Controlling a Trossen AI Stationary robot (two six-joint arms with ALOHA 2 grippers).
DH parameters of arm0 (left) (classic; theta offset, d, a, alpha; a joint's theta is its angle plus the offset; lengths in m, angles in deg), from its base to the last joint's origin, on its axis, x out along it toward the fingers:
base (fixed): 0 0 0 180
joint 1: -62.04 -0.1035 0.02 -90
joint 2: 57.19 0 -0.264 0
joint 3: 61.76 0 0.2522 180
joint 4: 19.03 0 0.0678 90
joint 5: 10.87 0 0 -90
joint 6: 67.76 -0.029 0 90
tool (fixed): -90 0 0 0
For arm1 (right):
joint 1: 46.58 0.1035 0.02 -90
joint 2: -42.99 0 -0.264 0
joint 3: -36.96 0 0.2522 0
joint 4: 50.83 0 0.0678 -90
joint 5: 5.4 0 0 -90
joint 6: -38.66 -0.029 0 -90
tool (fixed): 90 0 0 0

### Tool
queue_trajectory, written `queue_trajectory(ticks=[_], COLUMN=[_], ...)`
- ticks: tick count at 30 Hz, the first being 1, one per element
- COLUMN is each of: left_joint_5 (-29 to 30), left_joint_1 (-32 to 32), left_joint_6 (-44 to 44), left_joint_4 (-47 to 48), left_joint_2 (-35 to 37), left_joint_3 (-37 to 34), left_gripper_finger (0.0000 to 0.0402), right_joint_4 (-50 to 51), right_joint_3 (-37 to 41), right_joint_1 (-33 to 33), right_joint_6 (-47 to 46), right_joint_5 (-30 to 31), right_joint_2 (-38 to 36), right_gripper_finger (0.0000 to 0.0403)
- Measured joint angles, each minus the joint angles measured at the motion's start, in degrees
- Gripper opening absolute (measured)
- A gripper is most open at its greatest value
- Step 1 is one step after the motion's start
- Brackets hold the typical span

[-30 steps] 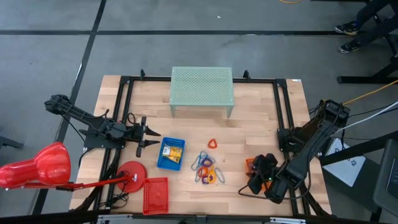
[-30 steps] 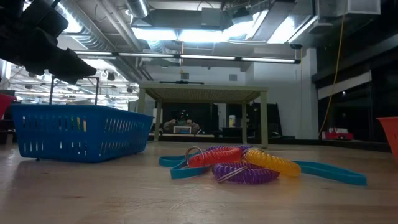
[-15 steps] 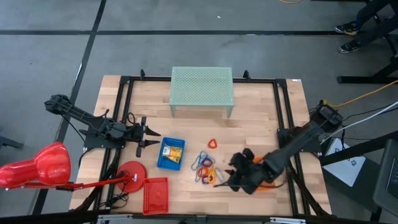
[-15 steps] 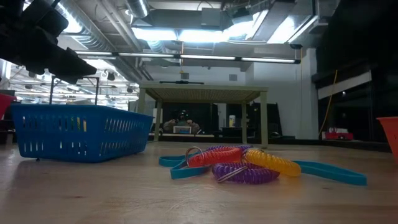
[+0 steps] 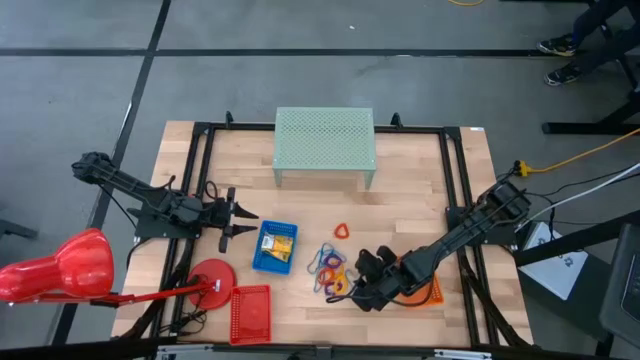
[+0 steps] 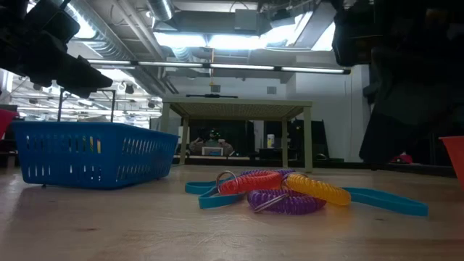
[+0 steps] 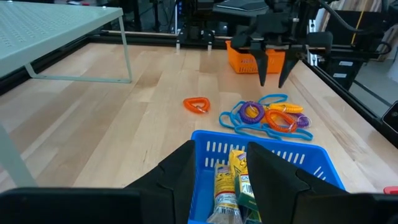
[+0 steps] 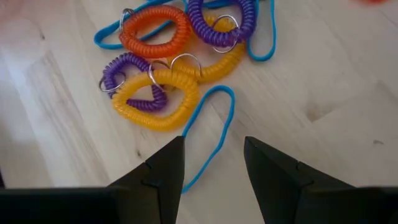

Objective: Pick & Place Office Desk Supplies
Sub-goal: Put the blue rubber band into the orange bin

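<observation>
A pile of coiled loops (image 5: 332, 270) lies on the wood: orange (image 8: 155, 31), purple (image 8: 221, 22) and yellow (image 8: 155, 99) coils tangled with a thin blue cord (image 8: 211, 130). A single red loop (image 5: 342, 231) lies apart, farther back. Yellow printed packets (image 7: 239, 177) sit in the blue tray (image 5: 262, 262). My right gripper (image 8: 214, 168) is open and hangs just over the pile's near-right edge, fingers pointing down, touching nothing; it also shows in the left wrist view (image 7: 272, 71). My left gripper (image 7: 221, 180) waits open to the left of the blue tray (image 7: 273, 152).
An orange tray (image 5: 432, 293) lies under my right arm, near the right rail. A red tray (image 5: 250, 312) and a red desk lamp (image 5: 70, 265) stand at the near left. A pale green mesh shelf (image 5: 325, 140) stands at the far side. Bare wood shows around the red loop.
My right gripper has travelled from above the orange tray toward the table's left and now stands at the pile of loops, its arm entering the low view on the right. The loops, trays and left arm have stayed put.
</observation>
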Motion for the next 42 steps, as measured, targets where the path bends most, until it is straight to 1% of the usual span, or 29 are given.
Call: queue_trajectory(ticks=[5, 10, 17, 20, 24, 26, 30, 34, 38, 42], left_joint_5=[0.0, 0.0, 0.0, 0.0, 0.0, 0.0, 0.0, 0.0, 0.0, 0.0], left_joint_1=[0.0, 0.0, 0.0, 0.0, 0.0, 0.0, 0.0, 0.0, 0.0, 0.0], left_joint_6=[0.0, 0.0, 0.0, 0.0, 0.0, -0.1, -0.1, -0.2, -0.2, -0.2], left_joint_4=[0.0, 0.0, 0.0, 0.0, 0.0, 0.1, 0.1, 0.1, 0.1, 0.1], left_joint_2=[0.0, 0.0, 0.0, 0.0, 0.0, 0.0, 0.0, 0.0, 0.0, 0.0], left_joint_3=[0.0, 0.0, 0.0, 0.0, 0.0, 0.0, 0.0, 0.0, 0.0, 0.0], left_gripper_finger=[0.0141, 0.0141, 0.0141, 0.0141, 0.0141, 0.0141, 0.0141, 0.0141, 0.0141, 0.0141], right_joint_4=[0.0, -0.4, -0.2, -0.2, -0.3, -0.6, -0.3, 1.4, 7.9, 17.5], right_joint_3=[0.0, 0.0, -0.1, -0.1, 0.0, 0.0, -0.3, -3.1, -8.2, -13.6], right_joint_1=[0.0, -0.5, -1.4, -1.6, -1.7, -1.7, -1.7, -1.9, -2.1, -2.2], right_joint_6=[-1.7, -3.2, -3.2, -2.5, -1.4, -0.6, 0.0, 3.3, 6.5, 7.9], right_joint_5=[0.0, -2.3, -3.0, -3.5, -3.4, -3.4, -3.7, -4.2, -2.7, -0.5], right_joint_2=[1.2, 3.5, 4.0, 4.0, 4.1, 4.1, 4.1, 4.0, 3.6, 3.3], right_gripper_finger=[0.0164, 0.014, 0.0107, 0.0081, 0.0022, 0.0007, 0.0005, 0.0003, 0.0002, 0.0001])
